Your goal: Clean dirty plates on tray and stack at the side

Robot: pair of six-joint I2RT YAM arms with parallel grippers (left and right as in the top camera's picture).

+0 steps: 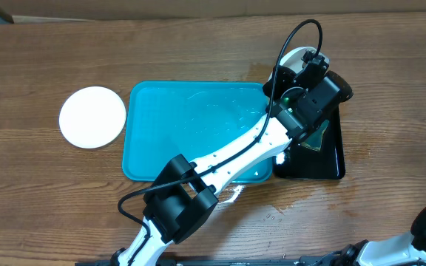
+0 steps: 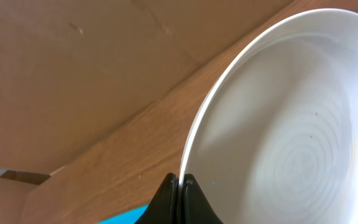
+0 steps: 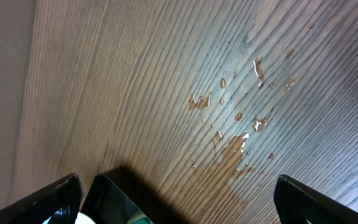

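Observation:
My left gripper (image 2: 180, 185) is shut on the rim of a white plate (image 2: 291, 124) and holds it tilted on edge. In the overhead view this plate (image 1: 296, 58) is partly hidden by the gripper, just beyond the far right corner of the turquoise tray (image 1: 198, 125), which holds no plates. Another white plate (image 1: 92, 117) lies flat on the table left of the tray. A third plate is not visible. My right gripper (image 3: 179, 208) is open and empty above wet tabletop.
A narrow black tray (image 1: 324, 159) with a greenish thing (image 1: 318, 137) in it stands right of the turquoise tray, and its corner shows in the right wrist view (image 3: 114, 199). Water drops (image 3: 241, 124) lie on the wood. My left arm (image 1: 235, 151) crosses the turquoise tray.

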